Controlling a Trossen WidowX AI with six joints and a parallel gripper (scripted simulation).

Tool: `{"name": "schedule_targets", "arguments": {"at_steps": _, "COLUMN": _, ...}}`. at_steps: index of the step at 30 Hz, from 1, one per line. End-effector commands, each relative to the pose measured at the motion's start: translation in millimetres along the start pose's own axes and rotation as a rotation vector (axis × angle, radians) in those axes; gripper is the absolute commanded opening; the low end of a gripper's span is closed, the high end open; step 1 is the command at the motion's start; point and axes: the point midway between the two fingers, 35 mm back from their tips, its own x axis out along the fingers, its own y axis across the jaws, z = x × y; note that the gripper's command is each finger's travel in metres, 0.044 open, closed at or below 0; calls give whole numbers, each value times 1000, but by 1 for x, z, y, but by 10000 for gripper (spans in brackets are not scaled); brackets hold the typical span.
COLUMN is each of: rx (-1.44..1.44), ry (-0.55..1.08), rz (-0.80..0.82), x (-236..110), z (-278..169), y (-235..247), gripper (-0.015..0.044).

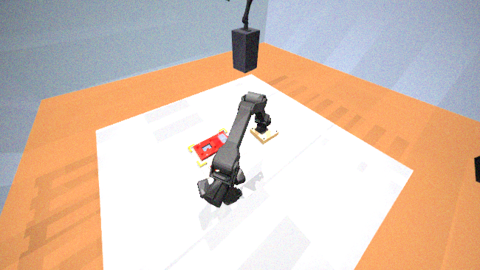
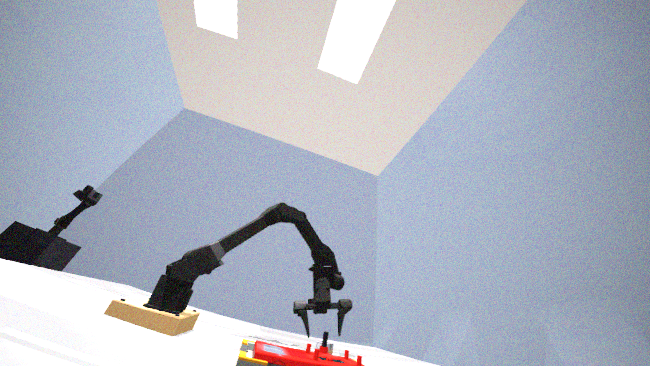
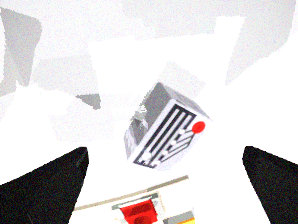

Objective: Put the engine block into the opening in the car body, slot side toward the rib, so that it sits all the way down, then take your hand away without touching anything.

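The engine block (image 3: pixel 162 132) is a small grey box with dark ribs and a red dot. It lies tilted on the white mat (image 1: pixel 295 184) (image 3: pixel 80 43), below and between my fingers in the wrist view. My gripper (image 1: pixel 218 197) (image 2: pixel 323 331) (image 3: pixel 168 155) is open wide and empty, and hangs above the block without touching it. The red car body (image 1: pixel 208 147) (image 2: pixel 295 356) (image 3: pixel 139 215) with yellow corner pieces lies flat just beside the gripper. The arm hides the block in the top view, and the block does not show in the exterior view.
The arm's tan base plate (image 1: pixel 264 137) (image 2: pixel 150 319) sits right of the car body. A black box with a second robot arm stands at the mat's far corner. The orange table (image 1: pixel 369 111) surrounds the mat.
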Motion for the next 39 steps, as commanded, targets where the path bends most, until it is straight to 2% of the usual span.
{"name": "schedule_targets", "arguments": {"at_steps": 1, "rx": 131, "ry": -40, "rz": 63, "x": -2, "z": -1, "y": -2, "gripper": 440}}
{"name": "schedule_targets", "arguments": {"at_steps": 15, "rx": 534, "ry": -127, "rz": 265, "x": -18, "z": -7, "y": -8, "gripper": 440}}
{"name": "schedule_targets", "arguments": {"at_steps": 39, "rx": 539, "ry": -128, "rz": 266, "x": 3, "z": -9, "y": -13, "gripper": 440}}
